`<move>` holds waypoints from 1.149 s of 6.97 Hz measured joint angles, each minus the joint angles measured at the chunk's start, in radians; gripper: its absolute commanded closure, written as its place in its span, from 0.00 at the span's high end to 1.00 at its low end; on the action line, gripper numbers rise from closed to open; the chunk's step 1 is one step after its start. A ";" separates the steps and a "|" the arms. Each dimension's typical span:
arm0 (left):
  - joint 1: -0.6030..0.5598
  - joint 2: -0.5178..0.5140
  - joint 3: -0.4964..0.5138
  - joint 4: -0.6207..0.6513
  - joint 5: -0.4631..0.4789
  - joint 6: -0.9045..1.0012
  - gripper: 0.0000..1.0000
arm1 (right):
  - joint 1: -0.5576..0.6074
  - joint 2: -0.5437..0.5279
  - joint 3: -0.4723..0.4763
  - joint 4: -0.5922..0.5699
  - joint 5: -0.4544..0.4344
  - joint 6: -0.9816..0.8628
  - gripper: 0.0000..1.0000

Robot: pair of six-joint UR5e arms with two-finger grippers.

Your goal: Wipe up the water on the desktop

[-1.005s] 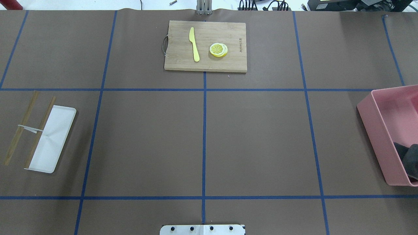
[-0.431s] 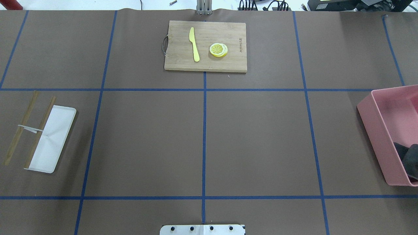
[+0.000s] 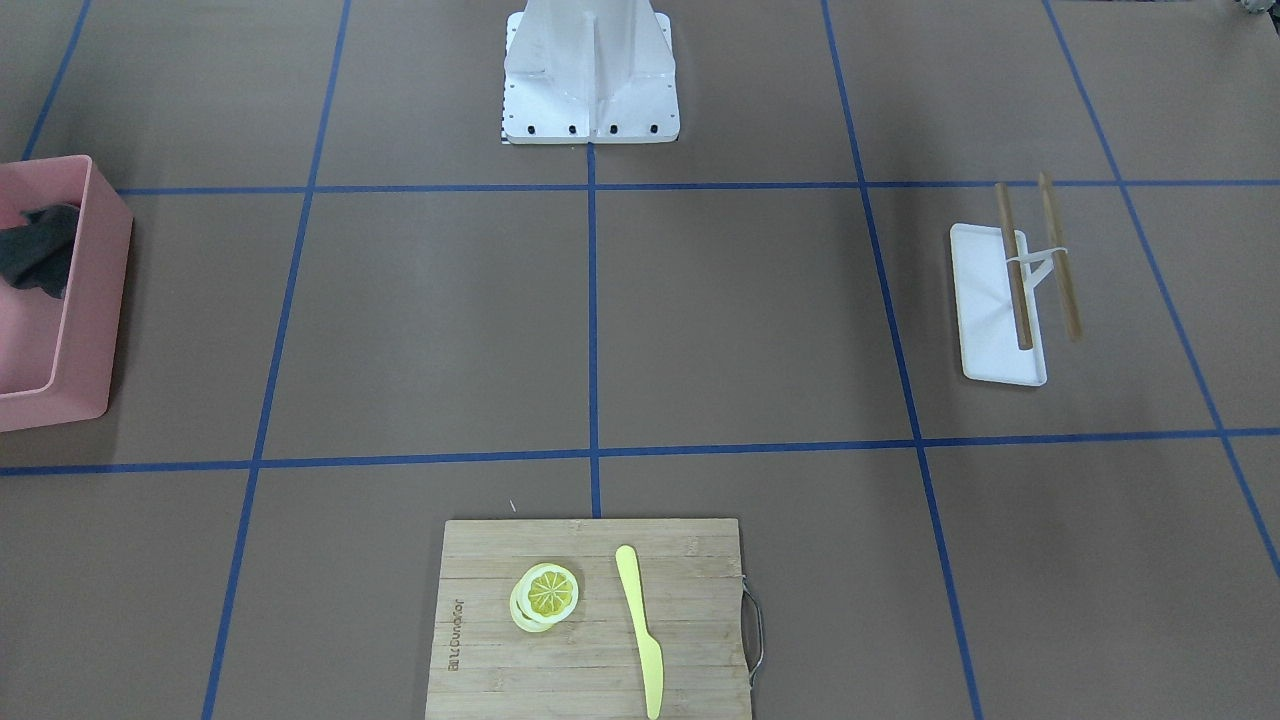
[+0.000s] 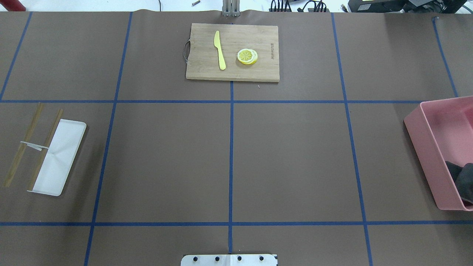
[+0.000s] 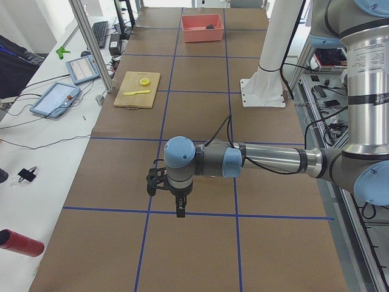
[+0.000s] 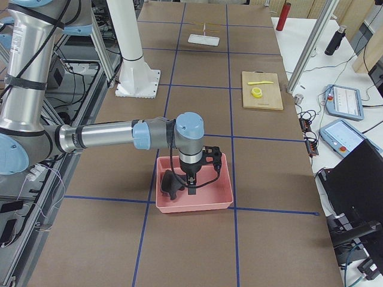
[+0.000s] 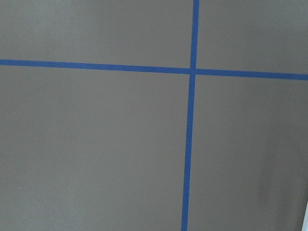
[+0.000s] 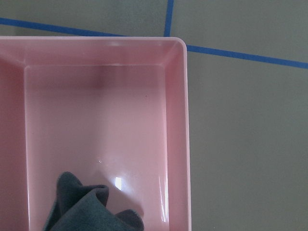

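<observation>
The desktop (image 4: 295,159) is a matte brown surface with a blue tape grid; I see no water on it. A dark grey cloth (image 4: 462,179) lies in a pink bin (image 4: 425,155) at the right edge. My right gripper (image 6: 191,188) hangs over that bin just beside the cloth (image 6: 172,184); I cannot tell if it is open or shut. The right wrist view shows the cloth (image 8: 86,207) in the bin's (image 8: 186,120) near corner. My left gripper (image 5: 180,212) hovers over bare desktop far to the left; its state cannot be told.
A bamboo cutting board (image 4: 207,70) at the far middle carries a yellow knife (image 4: 220,51) and lemon slices (image 4: 247,56). A small white tray (image 4: 63,159) with two wooden sticks (image 4: 22,147) sits at the left. The robot base (image 3: 590,90) stands at the near edge.
</observation>
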 measured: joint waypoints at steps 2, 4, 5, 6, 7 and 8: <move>0.000 0.000 0.000 0.001 0.000 0.002 0.99 | 0.000 0.013 0.009 0.001 0.001 0.000 1.00; 0.000 0.000 0.001 -0.002 0.000 0.005 0.99 | 0.000 0.014 0.014 0.001 0.008 0.000 1.00; 0.000 0.000 0.001 -0.003 0.000 0.007 0.99 | 0.000 0.014 0.017 0.001 0.009 0.000 1.00; 0.000 0.000 0.001 -0.005 0.000 0.007 0.99 | 0.000 0.014 0.023 0.001 0.009 0.000 1.00; 0.000 0.000 0.000 -0.005 -0.001 0.008 0.99 | 0.000 0.015 0.027 0.000 0.009 0.000 1.00; 0.000 0.000 0.000 -0.005 -0.001 0.008 0.99 | 0.000 0.014 0.029 0.000 0.009 0.001 1.00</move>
